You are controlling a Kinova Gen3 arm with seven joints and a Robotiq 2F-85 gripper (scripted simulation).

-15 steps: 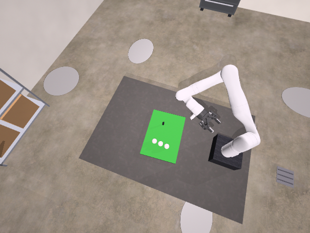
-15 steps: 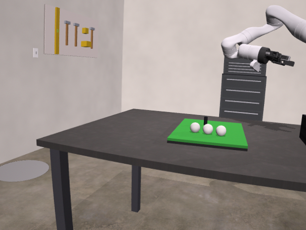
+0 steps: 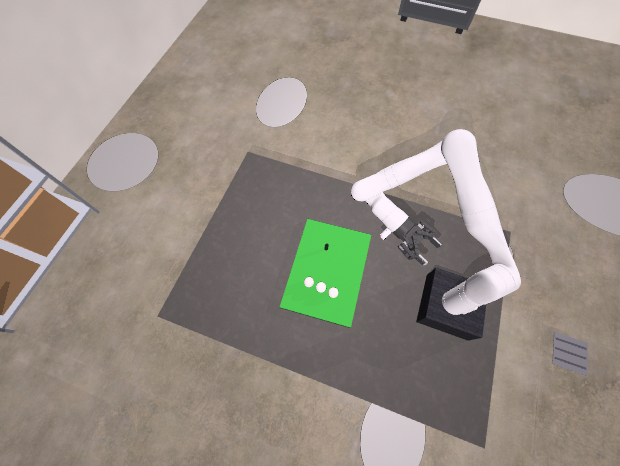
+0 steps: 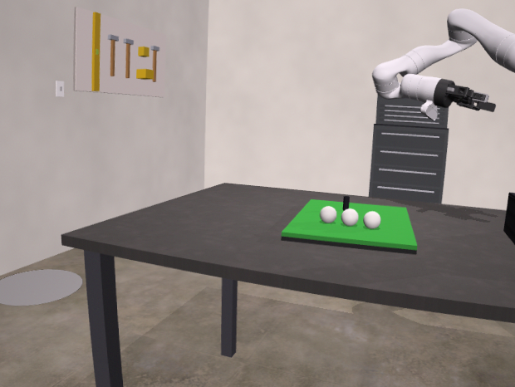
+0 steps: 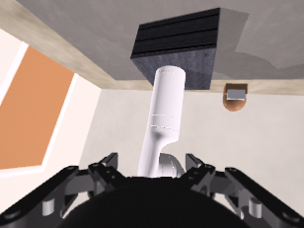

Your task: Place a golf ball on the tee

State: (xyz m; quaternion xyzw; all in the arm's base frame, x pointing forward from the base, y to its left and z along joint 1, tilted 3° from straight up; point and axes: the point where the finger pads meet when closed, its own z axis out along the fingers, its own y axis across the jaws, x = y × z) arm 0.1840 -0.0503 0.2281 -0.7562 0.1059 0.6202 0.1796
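Note:
Three white golf balls lie in a row on the near part of a green mat; they also show in the exterior view. A small black rubber tee stands upright on the mat behind them, with nothing on it. My gripper is open and empty. It hangs high above the table, to the right of the mat, pointing sideways away from the mat. The wrist view shows my own arm and the open fingers, not the balls or tee.
A black box holds the arm's base at the table's right side. A dark drawer cabinet stands behind the table. A shelf rack stands far left on the floor.

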